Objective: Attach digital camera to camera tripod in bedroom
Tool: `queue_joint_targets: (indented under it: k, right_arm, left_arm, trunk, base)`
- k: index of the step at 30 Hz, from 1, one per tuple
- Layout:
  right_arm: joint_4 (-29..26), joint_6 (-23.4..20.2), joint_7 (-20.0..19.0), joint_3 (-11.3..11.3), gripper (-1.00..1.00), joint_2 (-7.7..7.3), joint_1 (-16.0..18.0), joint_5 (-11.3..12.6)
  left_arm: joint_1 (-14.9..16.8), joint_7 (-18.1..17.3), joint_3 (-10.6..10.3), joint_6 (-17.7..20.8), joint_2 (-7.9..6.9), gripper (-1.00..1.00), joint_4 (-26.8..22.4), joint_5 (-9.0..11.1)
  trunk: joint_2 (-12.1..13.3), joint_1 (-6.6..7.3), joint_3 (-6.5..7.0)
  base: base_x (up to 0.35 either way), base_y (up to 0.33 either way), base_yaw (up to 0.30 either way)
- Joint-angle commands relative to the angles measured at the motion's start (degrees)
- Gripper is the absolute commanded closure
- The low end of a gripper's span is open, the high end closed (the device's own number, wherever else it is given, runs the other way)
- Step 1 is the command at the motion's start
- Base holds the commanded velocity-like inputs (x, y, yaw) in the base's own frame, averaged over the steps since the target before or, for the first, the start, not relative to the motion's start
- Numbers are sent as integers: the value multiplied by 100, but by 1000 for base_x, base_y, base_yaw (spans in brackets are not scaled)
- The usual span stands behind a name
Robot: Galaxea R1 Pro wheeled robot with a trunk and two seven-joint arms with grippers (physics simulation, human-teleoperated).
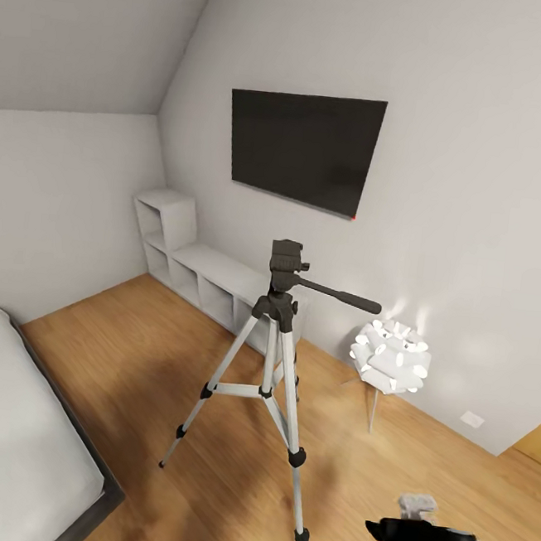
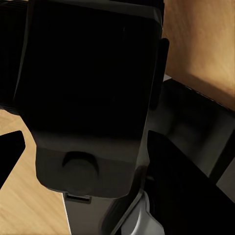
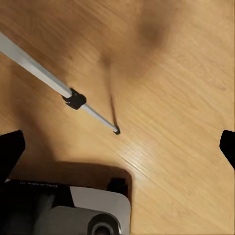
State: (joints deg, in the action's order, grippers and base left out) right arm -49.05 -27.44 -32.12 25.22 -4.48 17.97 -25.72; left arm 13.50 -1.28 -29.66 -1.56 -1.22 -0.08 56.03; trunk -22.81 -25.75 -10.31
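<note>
Right hand sits lowest in the head view, a black wrist with a pale grey part at its tip; its wrist view shows dark fingertips far apart at both edges, so it is spread wide and holds nothing. Ahead of it and toward the robot's left, well apart, the camera tripod stands upright on the wood floor, pan handle pointing right (one silver leg lies beyond the right fingertips). Left hand: its wrist view is blocked by a dark housing, so I cannot tell its opening. Beyond stand a white ball lamp, a wall screen, white shelving and a bed.
</note>
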Motion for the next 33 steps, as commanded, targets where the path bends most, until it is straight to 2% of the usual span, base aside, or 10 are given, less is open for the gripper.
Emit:
queue_joint_targets:
  k: [1, 2, 4, 7, 9, 14, 18, 20, 23, 33]
  right_arm:
    - [-172, -194, -171, 19, -100, 12, 122, -74]
    - [-517, -608, -486, 17, -100, 29, 439, -73]
    - [-738, -881, -792, 14, -100, 40, 776, -72]
    - [-929, -1168, -1369, -49, -100, 62, 1358, -71]
    - [-1028, -1275, -1644, -180, -100, 104, 1556, -66]
    - [-1576, -1611, -2115, -361, -100, 209, 1747, -51]
    - [-2236, -1871, -2671, -462, -100, 311, 1797, 74]
    - [-2461, -1934, -3070, -619, -100, 532, 1804, 126]
    - [-2506, -1953, -3220, -700, -100, 637, 1799, 122]
    - [-2505, -1966, -3340, -754, -100, 664, 1794, 126]
  left_arm:
    - [3, -21, -48, -13, -1, 100, 2, 48]
    - [3, -21, -49, -12, -1, 100, 2, 48]
    - [3, -21, -49, -14, -1, 100, 1, 48]
    - [3, -21, -49, -16, -1, 100, 0, 48]
    - [3, -23, -49, -18, -1, 100, 0, 48]
    - [3, -28, -49, -19, -1, 100, 0, 48]
    - [3, -29, -49, -22, -1, 100, 0, 48]
    - [3, -25, -46, -27, -5, 100, 0, 48]
    - [3, -24, -43, -28, -8, 100, 0, 48]
    - [3, -22, -40, -29, -9, 100, 0, 48]
  trunk:
    - [-11, -3, -13]
    - [-11, -3, -13]
    - [-11, -3, -13]
    - [-11, -3, -13]
    - [-11, -3, -13]
    - [-11, -3, -13]
    - [-11, -3, -13]
    - [-11, -3, -13]
    - [-11, -3, -13]
    - [-11, -3, -13]
  base:
    - [0, 0, 0]
    - [0, 0, 0]
    - [0, 0, 0]
    - [0, 0, 0]
    - [0, 0, 0]
    - [0, 0, 0]
    - [0, 0, 0]
    - [0, 0, 0]
    - [0, 0, 0]
    - [0, 0, 0]
